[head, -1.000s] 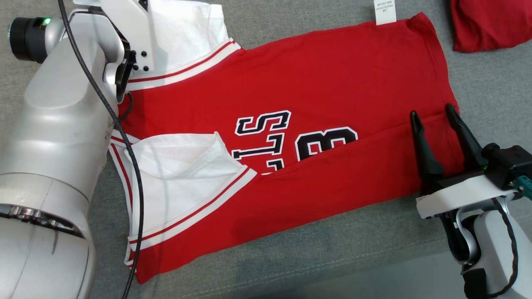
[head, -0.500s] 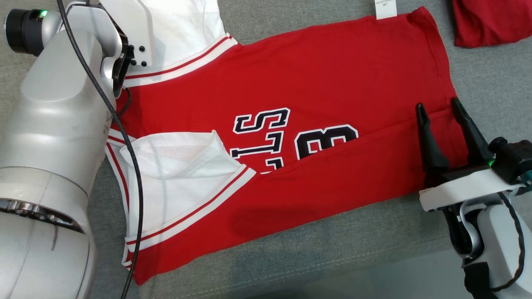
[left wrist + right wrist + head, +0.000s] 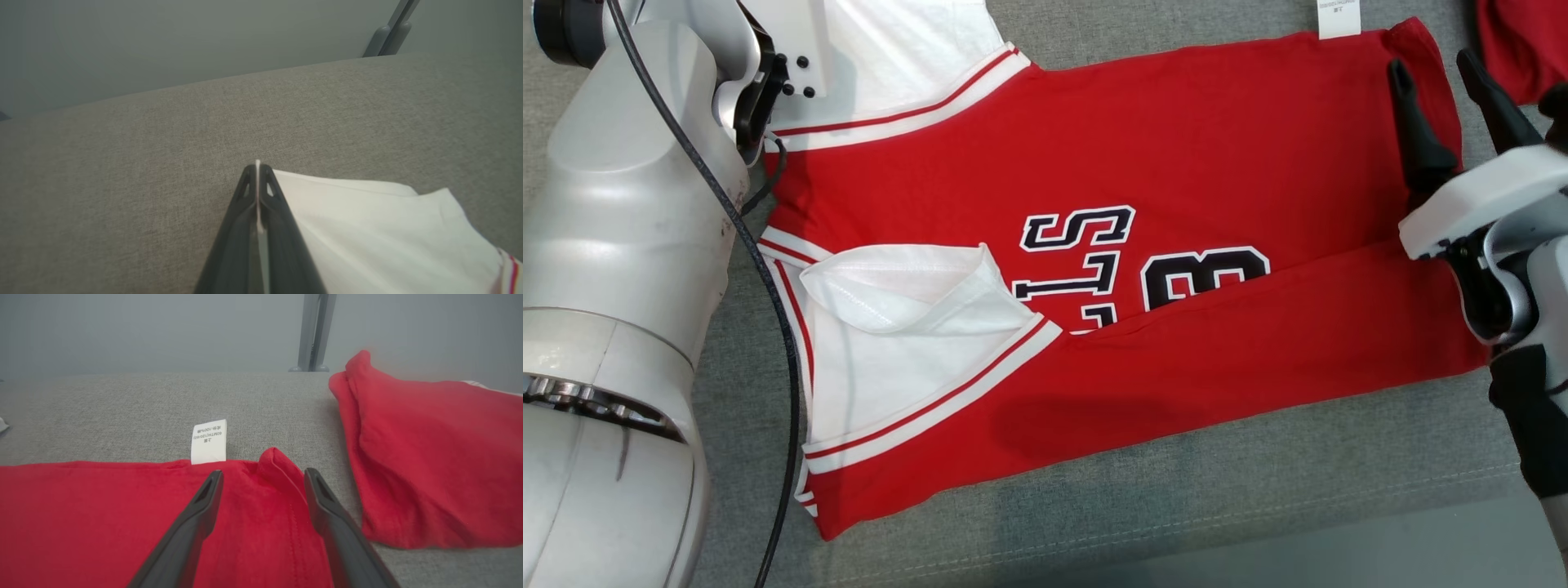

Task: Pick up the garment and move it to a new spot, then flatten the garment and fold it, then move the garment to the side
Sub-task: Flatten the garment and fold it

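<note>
The garment (image 3: 1176, 163) is a red jersey with white sleeves and black lettering, spread on the grey cushion (image 3: 1176, 506) with its near side folded over. In the left wrist view my left gripper (image 3: 257, 167) is shut, a thin edge of the white sleeve (image 3: 367, 228) pinched between its fingers. In the head view those fingers are out of frame, beyond the top edge. My right gripper (image 3: 1432, 64) is open above the garment's far right corner. In the right wrist view that corner (image 3: 278, 465) lies between the spread fingers of the right gripper (image 3: 263, 473), near the white label (image 3: 208, 442).
Another red cloth (image 3: 433, 457) lies just right of the right gripper, also at the head view's top right corner (image 3: 1515, 41). A grey metal post (image 3: 314, 330) stands beyond the cushion's far edge. The cushion's front seam (image 3: 1258, 514) runs below the garment.
The left gripper has shut on the sleeve edge. The right gripper moved from the near fold up to the garment's far right corner. The head view shifted slightly.
</note>
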### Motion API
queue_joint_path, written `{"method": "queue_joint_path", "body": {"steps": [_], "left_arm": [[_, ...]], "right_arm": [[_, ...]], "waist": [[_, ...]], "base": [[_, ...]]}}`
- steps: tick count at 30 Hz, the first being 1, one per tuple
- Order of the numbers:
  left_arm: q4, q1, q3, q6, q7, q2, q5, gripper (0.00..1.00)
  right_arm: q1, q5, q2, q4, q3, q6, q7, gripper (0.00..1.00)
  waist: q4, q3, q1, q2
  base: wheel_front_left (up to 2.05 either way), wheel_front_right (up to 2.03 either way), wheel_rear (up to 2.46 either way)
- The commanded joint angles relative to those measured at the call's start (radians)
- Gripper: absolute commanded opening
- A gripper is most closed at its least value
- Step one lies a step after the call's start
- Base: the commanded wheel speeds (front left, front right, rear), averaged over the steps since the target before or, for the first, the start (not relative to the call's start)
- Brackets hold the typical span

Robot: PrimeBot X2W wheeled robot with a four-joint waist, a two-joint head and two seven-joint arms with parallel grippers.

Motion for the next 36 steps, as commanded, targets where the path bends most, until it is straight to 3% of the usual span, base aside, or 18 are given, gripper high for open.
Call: {"method": "queue_joint_path", "body": {"steps": [1,2,4,12,13,15,21,30,36], "left_arm": [[-0.02,-0.051,0.008,-0.003,-0.011,0.03,-0.009,0.0],[-0.019,-0.052,0.006,-0.004,-0.013,0.029,-0.009,0.0],[-0.019,-0.054,0.003,-0.006,-0.016,0.026,-0.009,0.0],[-0.015,-0.062,-0.009,-0.011,-0.023,0.021,-0.01,0.0],[-0.015,-0.063,-0.011,-0.011,-0.024,0.021,-0.01,0.0],[-0.013,-0.063,-0.013,-0.011,-0.025,0.022,-0.01,0.0],[-0.011,-0.059,-0.018,-0.008,-0.037,0.032,-0.011,0.0],[-0.051,-0.081,-0.029,0.009,-0.191,0.068,0.008,0.0],[-0.091,-0.031,0.03,-0.044,-0.27,0.059,-0.067,0.0]], "right_arm": [[-0.024,0.013,-0.013,0.014,0.023,0.0,0.021,0.92],[-0.049,0.019,-0.014,0.038,0.029,0.0,0.031,0.84],[-0.091,0.024,-0.018,0.087,0.047,0.0,0.049,0.58],[-0.205,0.028,-0.019,0.25,0.092,0.0,0.078,0.38],[-0.215,0.022,-0.02,0.27,0.094,0.0,0.079,0.29],[-0.231,0.015,-0.017,0.303,0.093,0.0,0.076,0.0],[-0.261,-0.001,-0.012,0.348,0.099,0.0,0.055,0.0],[-0.312,0.007,-0.019,0.386,0.053,0.0,-0.075,0.0],[-0.273,0.048,-0.039,0.375,0.106,0.0,-0.117,0.0]], "waist": [[0.006,0.003,0.0,0.0],[0.01,0.004,0.0,0.0],[0.015,0.005,0.0,0.0],[0.03,0.01,0.0,0.0],[0.031,0.01,0.0,0.0],[0.032,0.01,0.0,0.0],[0.03,0.003,0.0,0.0],[0.038,-0.015,0.0,0.0],[0.066,-0.045,0.0,0.0]], "base": [[0.0,0.0,0.0],[0.0,0.0,0.0],[0.0,0.0,0.0],[0.0,0.0,0.0],[0.0,0.0,0.0],[0.0,0.0,0.0],[0.0,0.0,0.0],[0.0,0.0,0.0],[0.0,0.0,0.0]]}}
